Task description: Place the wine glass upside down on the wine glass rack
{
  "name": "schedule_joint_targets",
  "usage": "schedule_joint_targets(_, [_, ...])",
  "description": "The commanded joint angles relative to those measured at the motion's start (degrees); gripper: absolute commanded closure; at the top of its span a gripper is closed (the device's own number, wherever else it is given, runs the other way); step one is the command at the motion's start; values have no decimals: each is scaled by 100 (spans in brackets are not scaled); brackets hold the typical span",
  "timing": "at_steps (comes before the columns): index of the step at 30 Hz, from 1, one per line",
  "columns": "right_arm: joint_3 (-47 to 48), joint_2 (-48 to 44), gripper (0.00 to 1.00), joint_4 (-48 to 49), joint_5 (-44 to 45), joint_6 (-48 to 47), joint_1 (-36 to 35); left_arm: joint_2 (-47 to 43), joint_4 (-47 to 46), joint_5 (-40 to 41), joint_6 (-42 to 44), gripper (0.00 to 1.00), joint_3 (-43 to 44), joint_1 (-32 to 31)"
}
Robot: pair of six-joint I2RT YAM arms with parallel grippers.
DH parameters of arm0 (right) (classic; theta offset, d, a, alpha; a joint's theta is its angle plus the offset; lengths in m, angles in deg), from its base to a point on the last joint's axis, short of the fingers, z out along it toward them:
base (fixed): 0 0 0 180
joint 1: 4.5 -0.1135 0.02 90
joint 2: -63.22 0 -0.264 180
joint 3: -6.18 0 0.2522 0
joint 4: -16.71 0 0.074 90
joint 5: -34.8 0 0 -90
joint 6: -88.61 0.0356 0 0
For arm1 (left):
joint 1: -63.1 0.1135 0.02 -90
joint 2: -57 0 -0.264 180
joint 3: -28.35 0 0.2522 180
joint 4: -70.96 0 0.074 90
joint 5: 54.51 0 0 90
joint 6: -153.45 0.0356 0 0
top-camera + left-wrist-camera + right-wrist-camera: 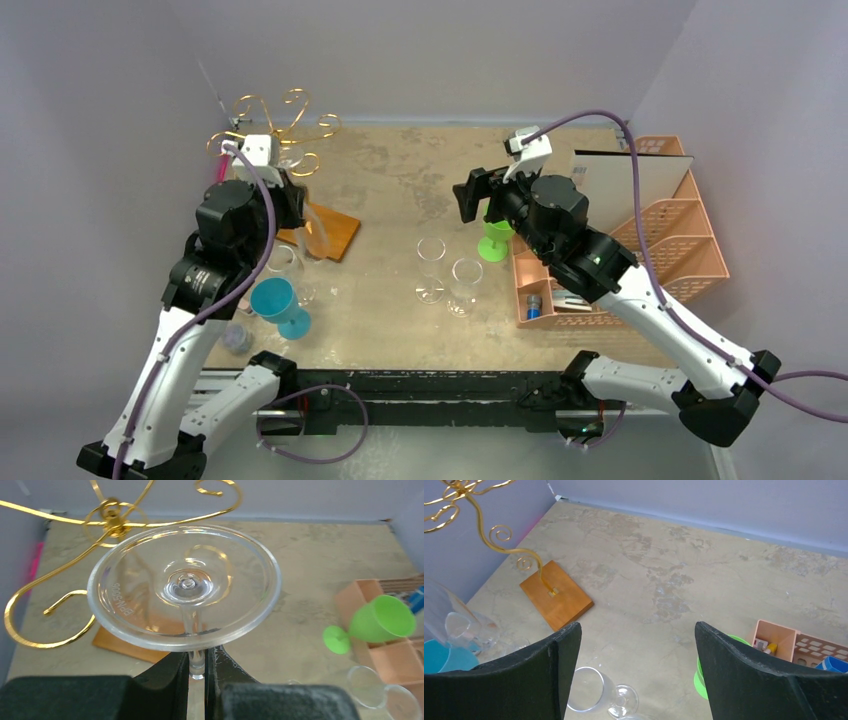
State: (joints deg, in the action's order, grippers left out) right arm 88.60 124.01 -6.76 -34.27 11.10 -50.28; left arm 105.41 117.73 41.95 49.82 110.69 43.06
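So here's where we're at: our left gripper [198, 662] has its two black fingers [167, 677] pinched tight on the thin stem of the clear wine glass [185, 585], right under its round flat foot. The foot sits just past the fingertips, facing the wrist camera, and the rest of the stem runs back between the fingers, out of that view.

Just beyond the foot, up and to the left of the fingers, is the gold wire wine glass rack [114, 524] with its curled arms. One curl lines up behind the foot, but we can't tell if glass and wire actually touch. The rack's flat orange-brown wooden base [125, 650] peeks out below the foot, ahead of the fingertips.

Our right gripper [638, 630] is spread wide with nothing between its fingers, well apart from the rack. A lime-green plastic goblet [697, 682] sits just beside its right-hand finger, and a spare clear glass [591, 692] shows below the gap, nearer the left-hand finger.
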Motion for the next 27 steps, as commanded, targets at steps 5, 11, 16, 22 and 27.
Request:
schedule_joint_targets(5, [87, -174, 14, 277, -168, -185, 16, -313, -703, 258, 284, 100, -837, -5])
schedule_joint_targets(11, [71, -241, 14, 301, -224, -229, 23, -70, -1551, -1498, 524, 100, -1140, -10])
schedule_joint_targets(16, [-22, -316, 14, 355, -257, -232, 19, 172, -2469, -1995, 669, 100, -1518, -2])
schedule_joint_targets(22, [-141, -438, 14, 400, -308, -199, 21, 475, -3197, -1731, 512, 100, -1677, -1])
schedule_joint_targets(27, [-199, -478, 14, 446, -337, -202, 17, 628, -3876, -1651, 502, 100, -1838, 8])
